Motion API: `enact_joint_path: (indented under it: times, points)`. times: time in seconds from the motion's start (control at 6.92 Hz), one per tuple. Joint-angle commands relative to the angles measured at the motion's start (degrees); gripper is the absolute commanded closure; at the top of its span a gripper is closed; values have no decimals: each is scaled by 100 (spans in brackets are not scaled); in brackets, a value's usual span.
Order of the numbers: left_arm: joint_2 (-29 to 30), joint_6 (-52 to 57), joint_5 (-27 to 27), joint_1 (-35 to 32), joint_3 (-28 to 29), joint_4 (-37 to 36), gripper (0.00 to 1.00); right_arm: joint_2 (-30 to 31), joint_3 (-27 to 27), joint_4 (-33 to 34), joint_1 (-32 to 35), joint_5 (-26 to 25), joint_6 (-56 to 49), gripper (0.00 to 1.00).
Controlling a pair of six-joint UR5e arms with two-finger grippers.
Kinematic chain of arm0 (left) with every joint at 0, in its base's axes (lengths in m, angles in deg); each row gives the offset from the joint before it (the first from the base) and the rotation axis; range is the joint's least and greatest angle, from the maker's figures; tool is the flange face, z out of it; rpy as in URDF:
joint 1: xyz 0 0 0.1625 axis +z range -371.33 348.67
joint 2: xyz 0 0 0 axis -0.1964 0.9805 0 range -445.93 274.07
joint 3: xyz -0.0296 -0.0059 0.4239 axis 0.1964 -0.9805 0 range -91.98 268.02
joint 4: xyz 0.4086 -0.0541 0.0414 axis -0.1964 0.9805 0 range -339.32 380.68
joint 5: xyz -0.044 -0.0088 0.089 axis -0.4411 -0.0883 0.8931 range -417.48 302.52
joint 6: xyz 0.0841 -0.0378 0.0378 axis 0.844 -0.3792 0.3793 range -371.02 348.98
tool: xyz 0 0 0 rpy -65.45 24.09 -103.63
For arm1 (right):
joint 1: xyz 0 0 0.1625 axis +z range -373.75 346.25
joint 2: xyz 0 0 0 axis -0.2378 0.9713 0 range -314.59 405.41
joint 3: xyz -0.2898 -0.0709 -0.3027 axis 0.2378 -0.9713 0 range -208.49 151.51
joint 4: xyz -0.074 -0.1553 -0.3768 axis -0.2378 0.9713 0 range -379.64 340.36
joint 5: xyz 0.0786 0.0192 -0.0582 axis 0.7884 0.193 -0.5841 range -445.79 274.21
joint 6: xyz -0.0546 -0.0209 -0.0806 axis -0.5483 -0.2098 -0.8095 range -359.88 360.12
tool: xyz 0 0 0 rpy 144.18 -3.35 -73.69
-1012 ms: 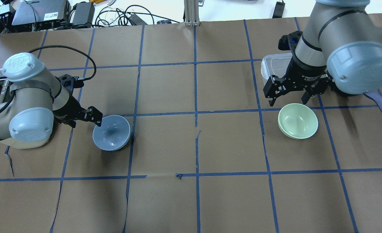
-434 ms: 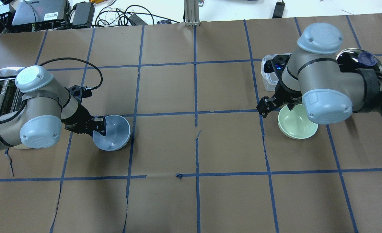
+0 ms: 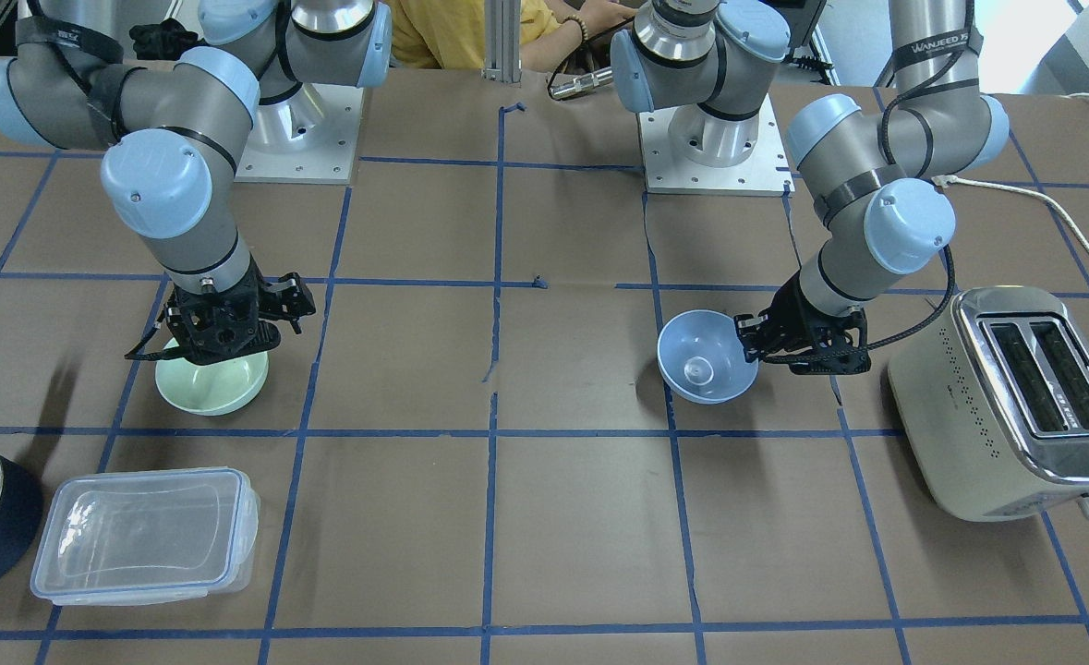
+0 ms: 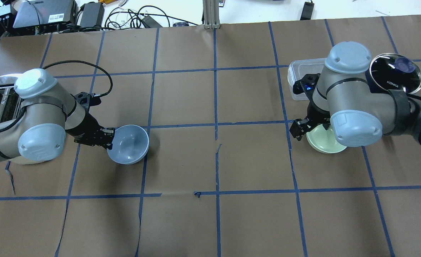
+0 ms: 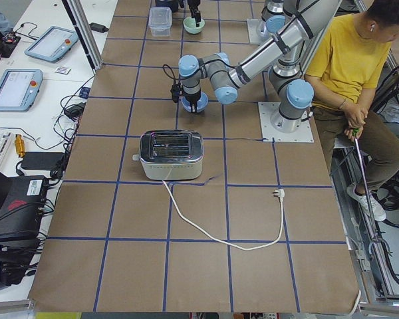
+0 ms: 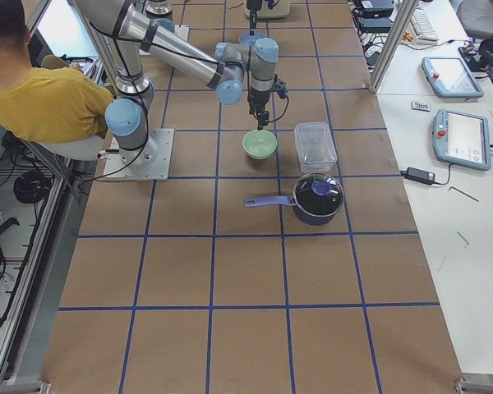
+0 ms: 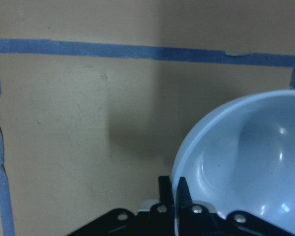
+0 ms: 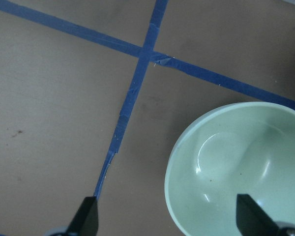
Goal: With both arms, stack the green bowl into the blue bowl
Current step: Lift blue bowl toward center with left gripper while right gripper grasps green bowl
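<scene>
The blue bowl (image 4: 129,144) is tilted, with its rim pinched in my left gripper (image 4: 109,140), which is shut on the rim's left side. The wrist view shows the fingertips closed on the rim of the blue bowl (image 7: 246,162). It also shows in the front view (image 3: 703,358). The green bowl (image 4: 319,141) stands upright on the table, half hidden under my right arm. My right gripper (image 8: 169,219) is open, low over the green bowl (image 8: 236,167), one finger outside its rim and one over its inside. The green bowl is also in the front view (image 3: 211,383).
A toaster (image 3: 1015,397) stands by my left arm, its cord (image 5: 219,229) trailing across the table. A clear lidded container (image 3: 142,536) and a navy pot (image 4: 396,73) with a long handle stand beyond the green bowl. A person in yellow (image 5: 346,60) sits behind the robot.
My left gripper has shut on the blue bowl's rim, tilted it and shifted it slightly right. My right arm has swung down and lowered its open gripper over the green bowl.
</scene>
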Motion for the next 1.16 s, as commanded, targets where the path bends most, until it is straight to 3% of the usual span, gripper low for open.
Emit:
enact_joint_path:
  times: [0.0, 0.14, 0.43, 0.72, 0.87, 1.01]
  points:
    - [179, -1213, -609, -596, 975, 966, 100, -32, 391, 432, -32, -16, -22, 0]
    - [425, -2037, -604, -1244, 1197, 865, 100, -110, 489, 582, -137, 10, -65, 0]
    - [891, -3419, -630, -2170, 1279, -281, 100, -199, 612, 767, -304, 54, -504, 0]
    - [1286, -3995, -639, -2533, 1601, -621, 100, -287, 621, 977, -305, 63, -497, 0]
    - [1445, -4266, -839, -2717, 1691, -656, 100, -339, 622, 1048, -305, 63, -505, 16]
    - [1577, -4495, -1024, -2832, 1718, -987, 100, -340, 622, 1075, -305, 63, -505, 23]
